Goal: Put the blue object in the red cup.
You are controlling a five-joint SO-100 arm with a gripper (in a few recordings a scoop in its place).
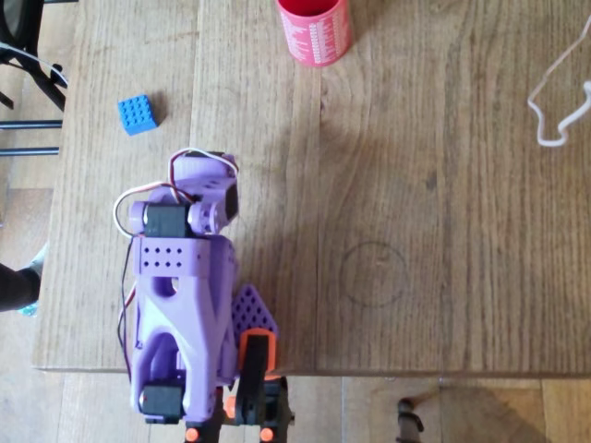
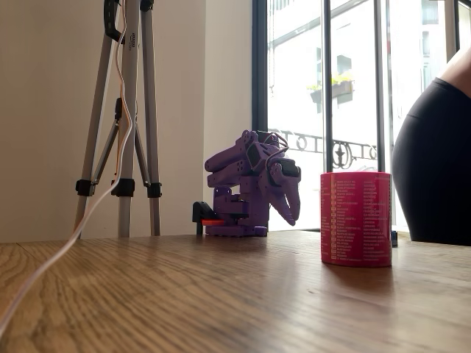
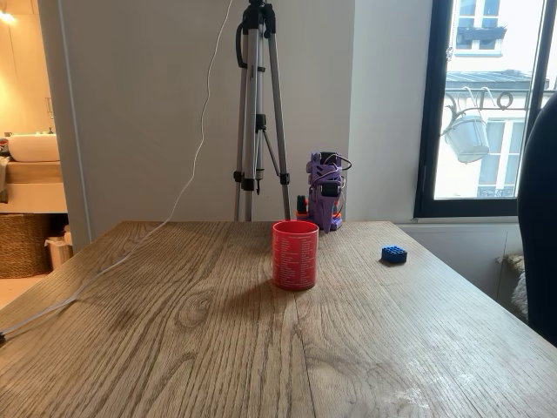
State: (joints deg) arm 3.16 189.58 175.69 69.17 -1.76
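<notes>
Nearest in a fixed view stands the red cylindrical cup (image 3: 295,254), upright so I can drop things in. Right and farther lies the small blue studded plastic brick (image 3: 393,253), untouched. My folded purple gripper (image 2: 291,209) hangs over the far edge; my fingers are shut.

Wooden desk (image 1: 416,185) with visible grain, blue object (image 1: 138,114) lying beyond the folded purple arm's pincer (image 1: 251,314) and to its left in the overhead view, red cup (image 1: 314,30) standing farther off, white cable (image 1: 559,101) far right.
</notes>
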